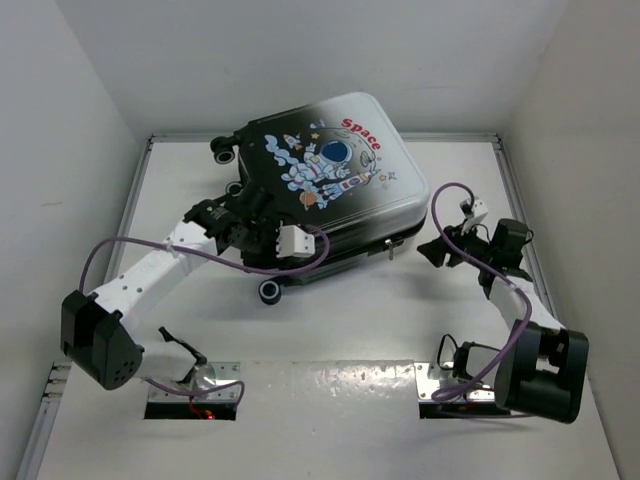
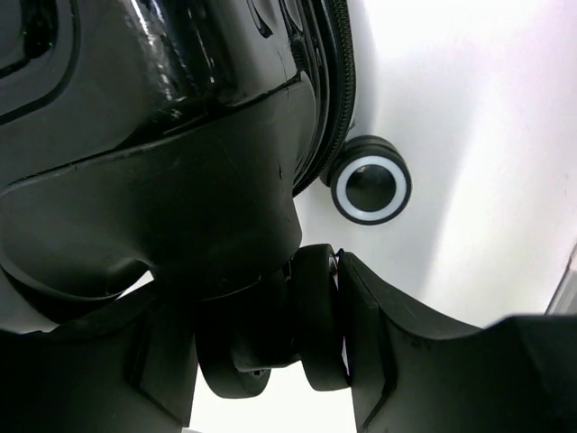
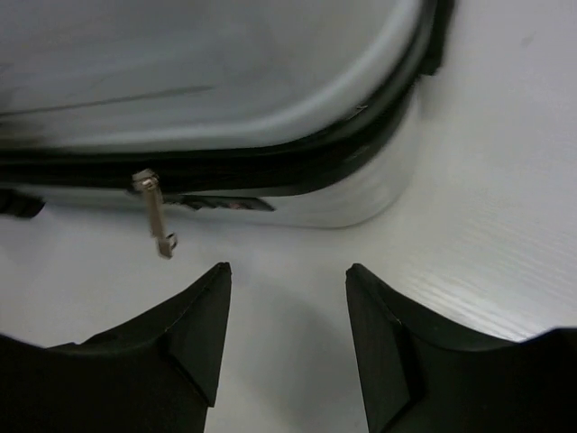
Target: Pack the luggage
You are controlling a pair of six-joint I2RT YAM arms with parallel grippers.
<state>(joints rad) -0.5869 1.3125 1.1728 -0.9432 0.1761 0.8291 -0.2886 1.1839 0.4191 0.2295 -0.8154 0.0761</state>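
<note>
The luggage point(image 1: 340, 180) lies flat and closed on the white table, astronaut and red "Space" print facing up, wheels toward the left. My left gripper point(image 1: 252, 215) is at its left end. In the left wrist view the gripper point(image 2: 266, 352) is shut on a black double wheel point(image 2: 311, 329) under the black shell point(image 2: 162, 108). A second wheel point(image 2: 370, 185) with a white ring sits beyond. My right gripper point(image 1: 437, 250) is open and empty above the table beside the luggage's right near corner point(image 3: 361, 180). A metal zipper pull point(image 3: 155, 212) hangs just ahead of its left fingertip point(image 3: 212, 289).
White walls close in the table on the left, back and right, with a raised rail point(image 1: 515, 200) along the right side. Purple cables point(image 1: 300, 262) loop from both wrists. The arm bases point(image 1: 100, 340) stand at the near edge.
</note>
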